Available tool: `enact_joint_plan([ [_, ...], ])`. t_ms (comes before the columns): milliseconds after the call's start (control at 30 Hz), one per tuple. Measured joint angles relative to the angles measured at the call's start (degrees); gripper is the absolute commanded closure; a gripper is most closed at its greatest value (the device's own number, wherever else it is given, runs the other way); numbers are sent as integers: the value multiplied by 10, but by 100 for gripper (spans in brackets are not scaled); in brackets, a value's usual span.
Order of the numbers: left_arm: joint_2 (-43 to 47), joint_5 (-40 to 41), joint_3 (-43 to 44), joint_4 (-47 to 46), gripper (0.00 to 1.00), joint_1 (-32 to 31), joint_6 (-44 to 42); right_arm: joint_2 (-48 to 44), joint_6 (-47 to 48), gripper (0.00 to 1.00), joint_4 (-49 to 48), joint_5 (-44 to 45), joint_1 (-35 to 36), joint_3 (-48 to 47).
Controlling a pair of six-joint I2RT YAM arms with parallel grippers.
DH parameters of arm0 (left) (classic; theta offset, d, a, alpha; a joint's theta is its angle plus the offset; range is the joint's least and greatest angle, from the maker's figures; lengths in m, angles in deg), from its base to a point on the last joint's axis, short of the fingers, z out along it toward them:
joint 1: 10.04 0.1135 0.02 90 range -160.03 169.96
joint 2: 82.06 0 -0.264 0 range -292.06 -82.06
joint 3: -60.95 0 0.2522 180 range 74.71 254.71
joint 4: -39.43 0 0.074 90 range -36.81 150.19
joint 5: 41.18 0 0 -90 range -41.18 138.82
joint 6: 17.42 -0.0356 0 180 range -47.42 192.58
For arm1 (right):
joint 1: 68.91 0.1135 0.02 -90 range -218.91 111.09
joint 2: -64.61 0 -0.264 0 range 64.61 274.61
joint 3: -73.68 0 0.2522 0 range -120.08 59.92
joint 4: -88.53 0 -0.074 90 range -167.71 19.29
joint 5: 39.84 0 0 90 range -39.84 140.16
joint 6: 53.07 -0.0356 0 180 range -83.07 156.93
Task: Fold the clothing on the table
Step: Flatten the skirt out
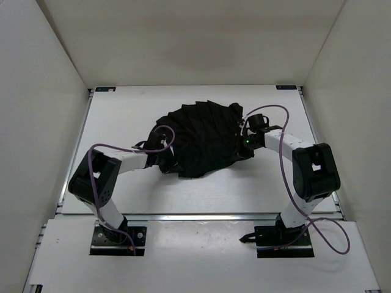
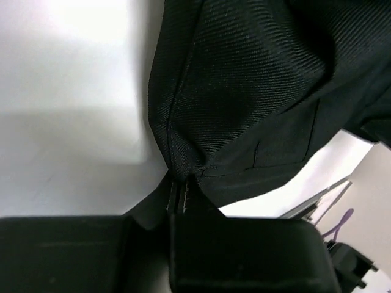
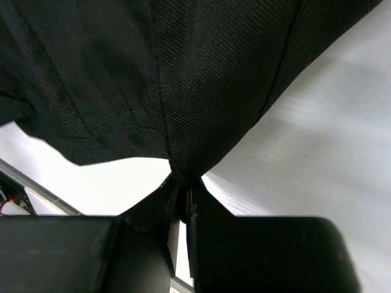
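Left gripper (image 2: 182, 186) and right gripper (image 3: 181, 190) each pinch the soft black pleated garment (image 1: 198, 137) on my white desk (image 1: 122, 116); grasp looks set; next, lift evenly and fold over.

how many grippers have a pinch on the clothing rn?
2. The left gripper is shut on the clothing at its left side in the top view; the right gripper is shut on its right side. Neither is hidden.
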Motion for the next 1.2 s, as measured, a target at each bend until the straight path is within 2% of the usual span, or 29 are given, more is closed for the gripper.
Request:
enact_joint_plan([
  [67, -23, 0, 37, 15, 100, 1, 1, 0, 9, 100, 21, 3, -13, -16],
  [133, -49, -2, 113, 53, 100, 3, 2, 0, 20, 100, 55, 9, -38, -61],
  [233, -74, -5, 277, 79, 100, 15, 8, 1, 30, 100, 108, 22, -83, -207],
  [300, -71, -6, 396, 82, 100, 33, 15, 1, 39, 100, 132, 47, -102, -344],
  [333, -64, -9, 440, 75, 100, 44, 18, -3, 41, 100, 130, 56, -108, -404],
  [400, -28, -23, 478, 51, 100, 68, 26, -40, 38, 100, 100, 49, -107, -445],
  [467, 42, -46, 451, 34, 100, 95, 36, -104, 34, 94, 92, 26, -88, -414],
  [500, 79, -62, 423, 23, 100, 108, 41, -134, 31, 83, 88, 14, -77, -386],
  [533, 115, -72, 385, 10, 100, 119, 44, -158, 31, 76, 82, 11, -67, -354],
  [600, 191, -80, 282, -4, 100, 151, 42, -191, 37, 49, 99, 23, -59, -288],
  [633, 220, -79, 228, -14, 100, 164, 40, -199, 39, 44, 107, 33, -59, -258],
  [733, 266, -77, 53, -25, 100, 183, 36, -195, 45, 44, 111, 53, -64, -172],
  [867, 264, -80, -134, 0, 100, 166, 38, -191, 32, 50, 121, 54, -64, -33],
  [967, 265, -81, -170, 33, 100, 149, 33, -212, 3, 59, 109, 55, -28, 33],
  [1000, 269, -82, -170, 31, 100, 144, 30, -223, -14, 66, 95, 52, -5, 53],
  [1100, 289, -84, -169, 20, 100, 141, 27, -244, -72, 68, 29, 34, 69, 106],
  [1200, 307, -86, -170, 11, 100, 142, 27, -214, -124, 64, -21, 24, 135, 123],
])
